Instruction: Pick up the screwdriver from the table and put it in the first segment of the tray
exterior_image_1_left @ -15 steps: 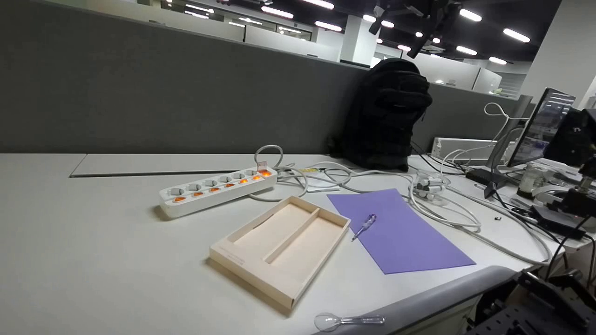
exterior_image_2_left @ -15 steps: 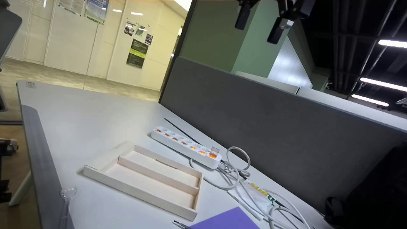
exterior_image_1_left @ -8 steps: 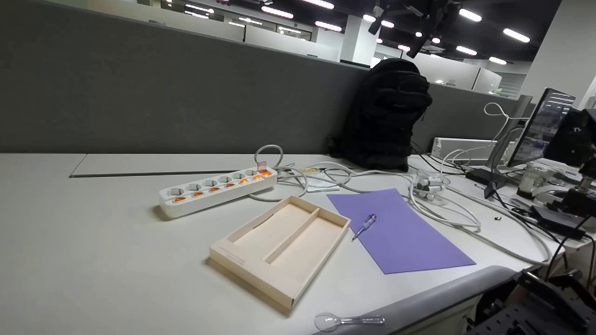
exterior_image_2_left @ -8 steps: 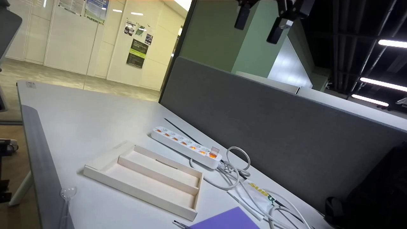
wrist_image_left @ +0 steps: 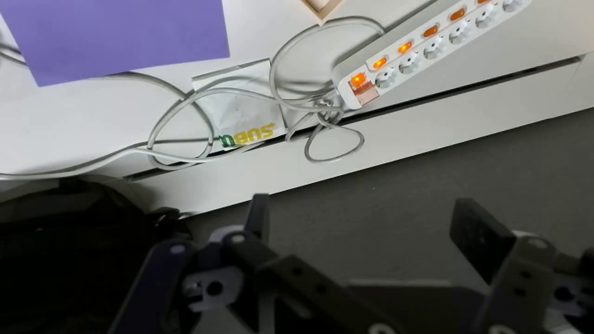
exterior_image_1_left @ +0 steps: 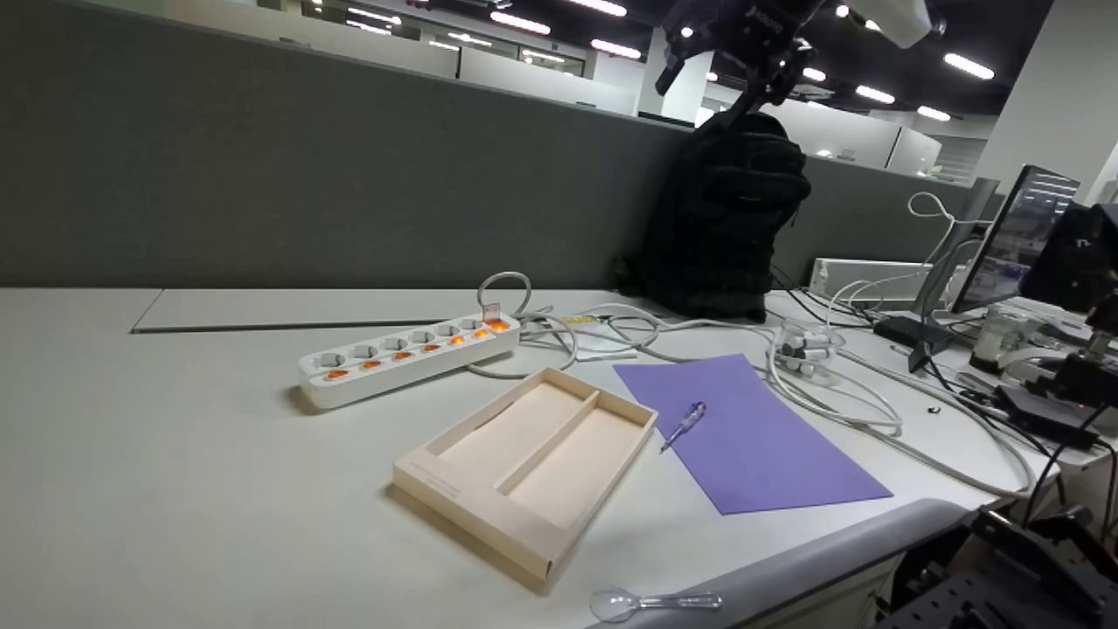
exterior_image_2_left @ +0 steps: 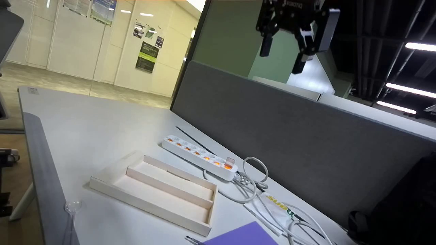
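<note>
gripper (exterior_image_2_left: 281,60) hangs well above the desk (exterior_image_1_left: 218,507), jaws spread wide w/ nothing btwn them, prob. so they can straddle a slim handle once lowered. clear-handled screwdriver (exterior_image_1_left: 690,421) lies just beside the tray (exterior_image_1_left: 480,500): handle on the purple sheet (exterior_image_1_left: 777,454), tip past the sheet's edge, over the desk. imo that spot suits a short carry, w/ the handle the better grip. one long divider (exterior_image_1_left: 548,445) splits the tray into 2 compartments, nothing in either; can't tell which counts as 1st. screwdriver's not in the wrist view, so aiming prob. needs a shift first.
</note>
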Robot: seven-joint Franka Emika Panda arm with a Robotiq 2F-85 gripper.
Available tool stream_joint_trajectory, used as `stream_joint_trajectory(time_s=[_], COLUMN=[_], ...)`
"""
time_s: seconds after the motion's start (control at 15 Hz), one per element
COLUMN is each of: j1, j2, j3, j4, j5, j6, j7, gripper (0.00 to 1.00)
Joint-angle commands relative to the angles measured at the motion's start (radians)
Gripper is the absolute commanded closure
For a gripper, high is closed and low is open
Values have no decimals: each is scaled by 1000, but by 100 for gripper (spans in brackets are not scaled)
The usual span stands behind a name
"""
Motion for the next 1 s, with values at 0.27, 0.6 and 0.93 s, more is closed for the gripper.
stream_joint_trajectory(time_s=[0.27,0.6,0.93], j1=[-53,-119,-120], j2=[238,362,403], j3=[0,22,8], j4=[86,123,108], j5=[19,-66,-74], j6=[34,27,47], j7=[141,295,286], gripper=[0,0,0])
